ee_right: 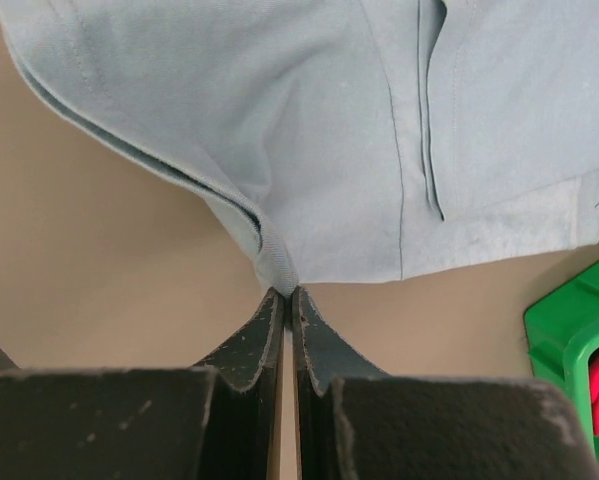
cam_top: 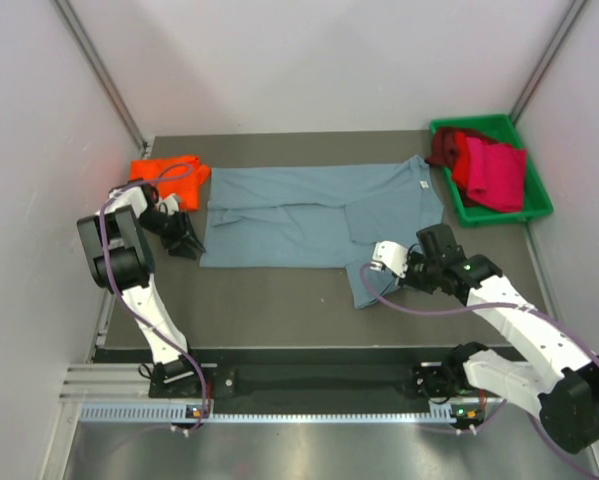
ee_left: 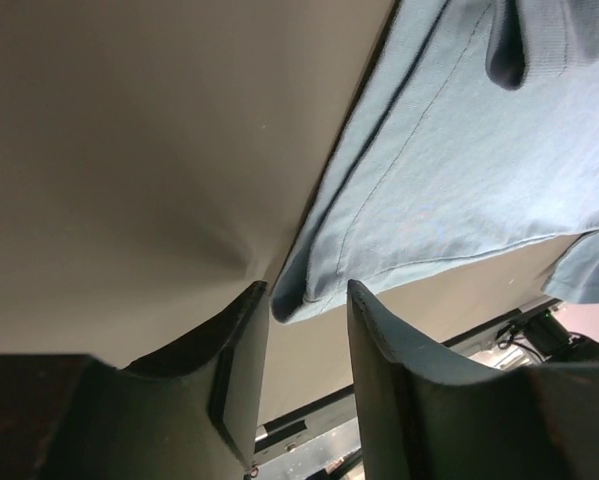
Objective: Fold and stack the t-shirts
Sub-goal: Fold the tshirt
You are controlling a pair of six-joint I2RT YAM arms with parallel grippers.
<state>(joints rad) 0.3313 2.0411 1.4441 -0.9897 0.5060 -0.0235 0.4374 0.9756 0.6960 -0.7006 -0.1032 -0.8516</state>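
Note:
A large slate blue-grey t-shirt (cam_top: 319, 215) lies spread across the middle of the table. My left gripper (cam_top: 189, 243) is at its near-left corner. In the left wrist view that corner (ee_left: 309, 285) lies between the tips of the left gripper (ee_left: 307, 300), which stands open. My right gripper (cam_top: 377, 262) is at the shirt's near-right part. Its jaws (ee_right: 284, 292) are shut on a pinched fold of the blue-grey cloth (ee_right: 279, 265). A folded orange-red t-shirt (cam_top: 169, 176) lies at the far left. Crimson and magenta t-shirts (cam_top: 491, 170) fill the bin.
The green plastic bin (cam_top: 539, 210) stands at the far right corner; its rim (ee_right: 569, 340) shows in the right wrist view. Walls close off the table at the left, back and right. Bare table (cam_top: 269, 305) lies between the blue-grey shirt and the arm bases.

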